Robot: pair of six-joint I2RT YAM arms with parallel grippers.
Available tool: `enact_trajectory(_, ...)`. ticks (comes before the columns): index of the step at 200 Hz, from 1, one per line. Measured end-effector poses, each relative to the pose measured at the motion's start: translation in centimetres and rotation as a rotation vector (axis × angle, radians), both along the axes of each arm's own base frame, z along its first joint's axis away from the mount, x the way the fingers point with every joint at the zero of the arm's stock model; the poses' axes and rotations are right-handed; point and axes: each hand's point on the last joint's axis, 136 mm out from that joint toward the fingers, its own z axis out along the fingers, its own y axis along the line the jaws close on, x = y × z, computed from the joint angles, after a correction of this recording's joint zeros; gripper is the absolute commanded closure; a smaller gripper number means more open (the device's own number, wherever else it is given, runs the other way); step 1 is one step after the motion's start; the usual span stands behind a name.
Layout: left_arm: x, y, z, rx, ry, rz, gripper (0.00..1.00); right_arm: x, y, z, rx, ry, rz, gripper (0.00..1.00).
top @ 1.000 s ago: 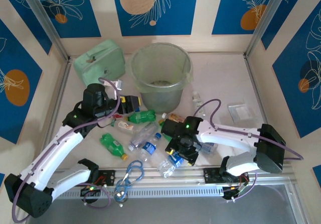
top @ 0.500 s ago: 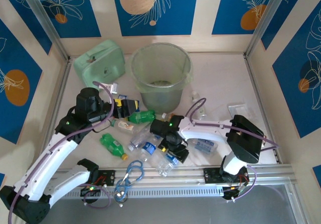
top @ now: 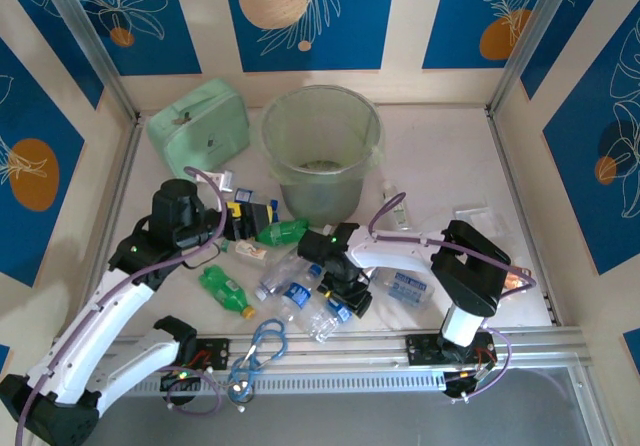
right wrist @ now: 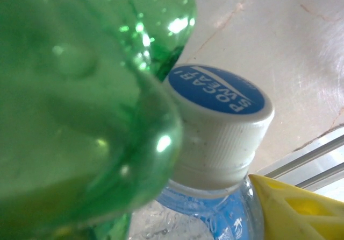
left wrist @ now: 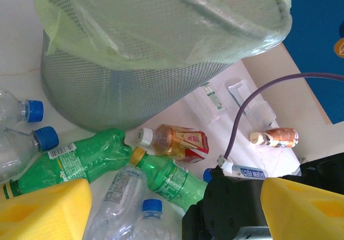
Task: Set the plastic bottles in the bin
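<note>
Roughly a dozen plastic bottles (top: pixel 300 298) lie scattered on a pale table (top: pixel 440 156) in front of two white robot arms, seen from above. All of them are outside the bin (top: pixel 320 194), a round pale-green bucket standing upright at the far middle of the table. The nearest bottles lie just before its base. Seen from the left wrist, the bin's wall is fine mesh with a pale-green bag folded over the rim. A mint-green zip case (top: pixel 200 126) sits to the bin's left, and a blue carabiner (top: pixel 262 346) lies at the near edge (neither is a bottle).

The left arm (top: pixel 110 306) extends toward the pile from the left. The left jaws are released, their two yellow fingers (left wrist: pixel 45 210) set wide apart with nothing gripped. Beyond them, near the bin's foot, lie a large green bottle (left wrist: pixel 80 162), a smaller green bottle with a yellow cap (left wrist: pixel 166 178) and an amber bottle with a white cap (left wrist: pixel 174 142).

The right arm (top: pixel 400 251) bends in from the right. The right jaws sit low among the clear blue-capped bottles in the middle of the pile. The right wrist camera looks past a blurred green bottle (right wrist: pixel 70 116), very close to the lens, to a clear bottle's white cap (right wrist: pixel 215 127) with a blue top. One yellow finger (right wrist: pixel 301 207) is just beside that cap. Whether these jaws are clenched on a bottle cannot be told.
</note>
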Motion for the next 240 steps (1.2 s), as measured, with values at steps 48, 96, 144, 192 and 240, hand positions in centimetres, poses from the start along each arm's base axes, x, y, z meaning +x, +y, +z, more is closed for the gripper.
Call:
enact_trajectory(48,0.3,0.3,-0.3,0.010,-0.002,0.020,0.14,1.1,1.4,1.5,0.040,-0.039,0.063,0.41)
enact_trajectory(96,0.5,0.2,0.3,-0.003,-0.021,0.022,0.09,1.2,2.6,5.6,0.064,-0.160,0.194,0.44)
enact_trajectory(144,0.8,-0.6,4.2,-0.092,-0.098,0.006,0.07,1.6,4.2,14.1,0.203,-0.418,0.366,0.45)
enact_trajectory(192,1.7,-1.3,7.2,-0.149,-0.148,-0.003,0.06,9.1,3.9,28.8,0.480,-0.799,0.374,0.45)
enact_trajectory(240,2.7,-1.8,7.8,-0.145,-0.139,-0.002,0.07,19.3,1.3,38.8,0.508,-1.104,0.328,0.44)
